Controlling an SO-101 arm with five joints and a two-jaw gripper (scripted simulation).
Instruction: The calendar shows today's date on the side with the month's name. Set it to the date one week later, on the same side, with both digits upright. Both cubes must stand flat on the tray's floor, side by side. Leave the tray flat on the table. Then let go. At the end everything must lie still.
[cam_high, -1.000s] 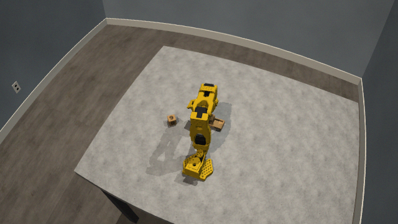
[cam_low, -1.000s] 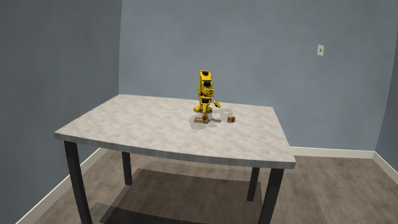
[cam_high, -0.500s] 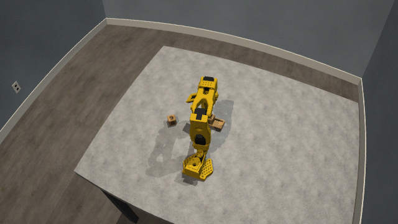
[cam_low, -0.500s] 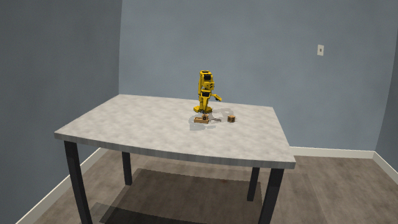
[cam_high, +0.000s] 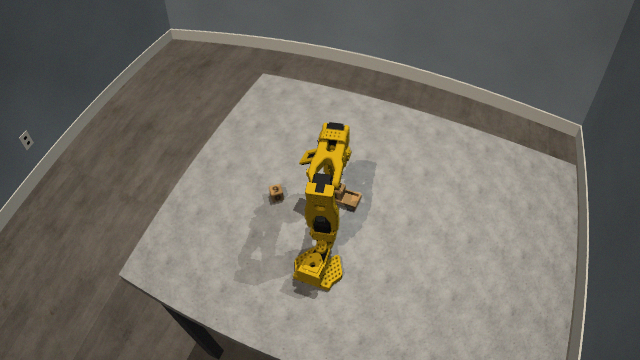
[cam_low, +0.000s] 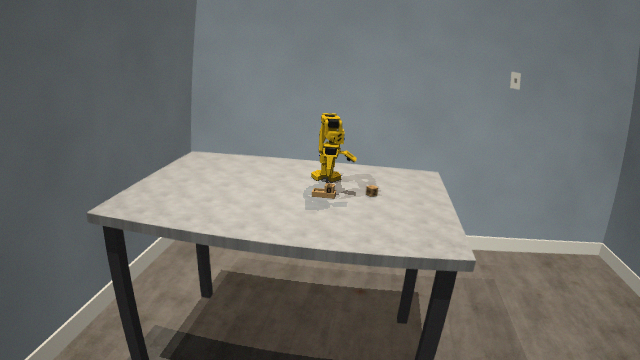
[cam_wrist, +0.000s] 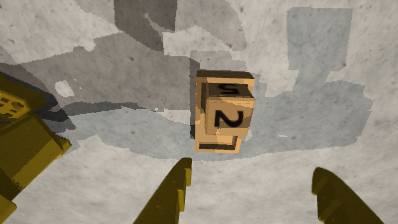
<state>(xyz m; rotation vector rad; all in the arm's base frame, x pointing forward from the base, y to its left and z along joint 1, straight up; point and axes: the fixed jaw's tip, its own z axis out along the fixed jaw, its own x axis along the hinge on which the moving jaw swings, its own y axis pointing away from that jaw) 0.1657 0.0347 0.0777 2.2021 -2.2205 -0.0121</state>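
The wooden tray (cam_wrist: 200, 100) (cam_high: 354, 201) (cam_low: 320, 194) lies flat on the table. One wooden cube (cam_wrist: 230, 117) (cam_low: 329, 188) stands in it, with a 2 on top and a 5 on the side beyond it. The other half of the tray is bare. The second cube (cam_high: 276, 192) (cam_low: 371, 190) lies on the table apart from the tray, showing a 9. My gripper (cam_wrist: 252, 167) hangs above the tray, open, with its fingers clear of the cube and nothing between them. In the top view the arm hides only a part of the tray.
The yellow arm's base (cam_high: 318, 269) stands near the table's front middle. The grey table (cam_high: 450, 225) (cam_low: 240, 200) stretches wide on all sides. The arm's shadows fall around the tray.
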